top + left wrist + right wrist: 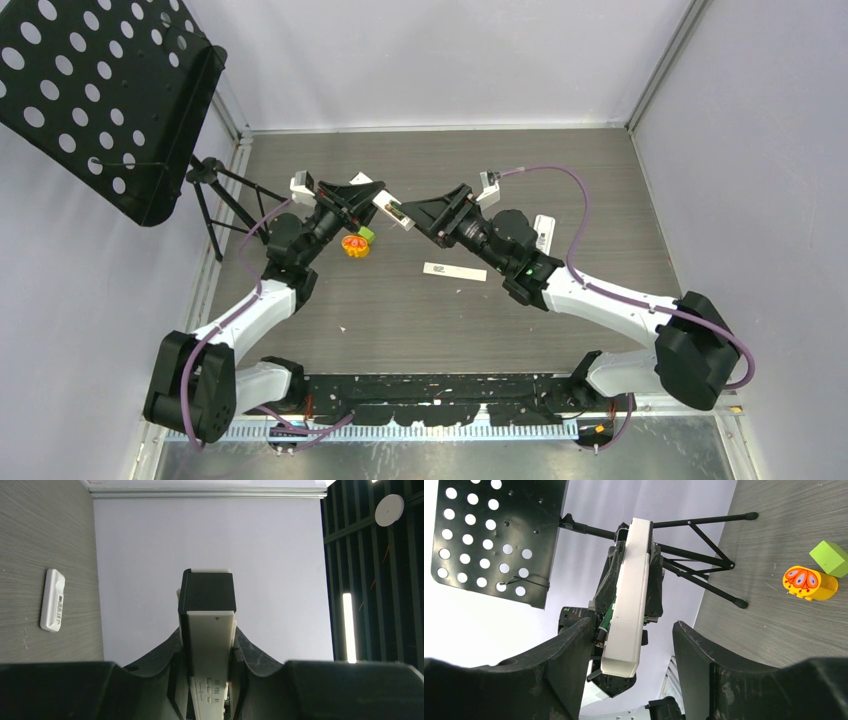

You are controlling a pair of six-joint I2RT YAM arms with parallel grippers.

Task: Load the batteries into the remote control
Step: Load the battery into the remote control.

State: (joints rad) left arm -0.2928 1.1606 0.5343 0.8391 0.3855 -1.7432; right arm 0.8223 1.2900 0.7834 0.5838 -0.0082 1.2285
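White remote (210,630), base unseen inside left gripper (209,652)

The remote control (390,210) is hanging above the table (600,180) between the left gripper (376,203) (which is clamping it) and the right gripper (414,218), whose jaws are flanking its end. A toy (357,243) is lying near the left gripper, towards the bases, and a second remote (543,232) is lying right of the right arm.

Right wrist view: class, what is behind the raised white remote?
The left gripper, clamped on the remote, then the black stand's legs. The remote covers the gripper's inner faces.
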